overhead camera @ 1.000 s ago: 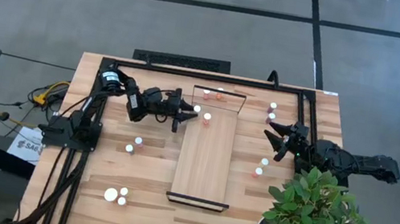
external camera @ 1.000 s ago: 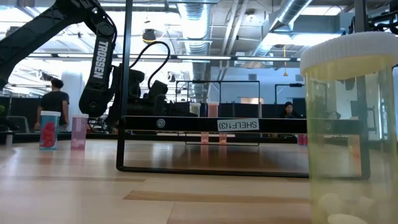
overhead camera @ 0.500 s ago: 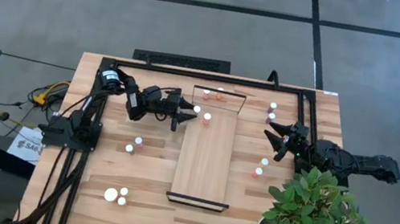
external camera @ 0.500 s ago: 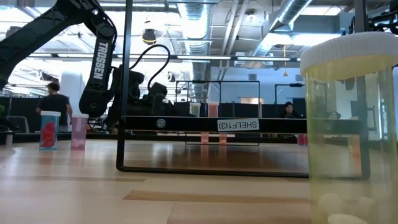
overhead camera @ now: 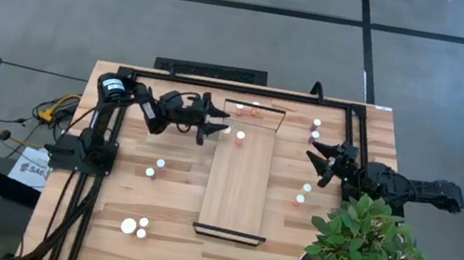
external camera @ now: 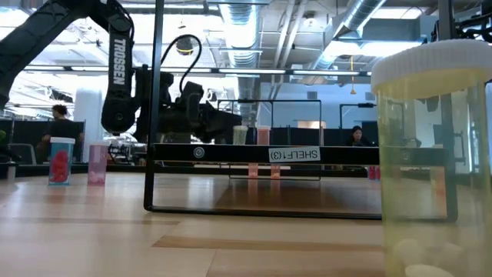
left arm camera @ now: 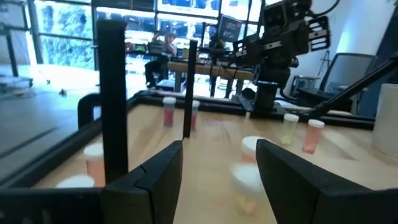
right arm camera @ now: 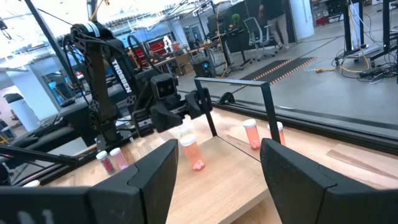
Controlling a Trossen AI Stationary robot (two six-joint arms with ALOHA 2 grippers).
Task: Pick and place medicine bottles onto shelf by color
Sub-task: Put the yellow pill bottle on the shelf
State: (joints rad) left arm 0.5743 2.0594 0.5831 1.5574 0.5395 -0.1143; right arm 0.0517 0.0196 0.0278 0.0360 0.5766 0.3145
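The dark left arm is seen stretched level across the far side of the slatted wooden tabletop, its left gripper held just beside the left edge of the long pale wooden shelf, near the far end rail. The right arm is seen lying low at the table's right side, its right gripper pointed toward the shelf and well apart from it. In the high view, four small white-capped medicine bottles are counted on the shelf's far end, four to the right of the shelf, and five on the tabletop to the left and at the near edge. The left gripper's fingers are seen parted, with nothing held between them, and a white-capped bottle stands just beyond the fingertips. The right gripper's fingers are spread wide and empty. A leafy green potted plant is seen at the near right corner
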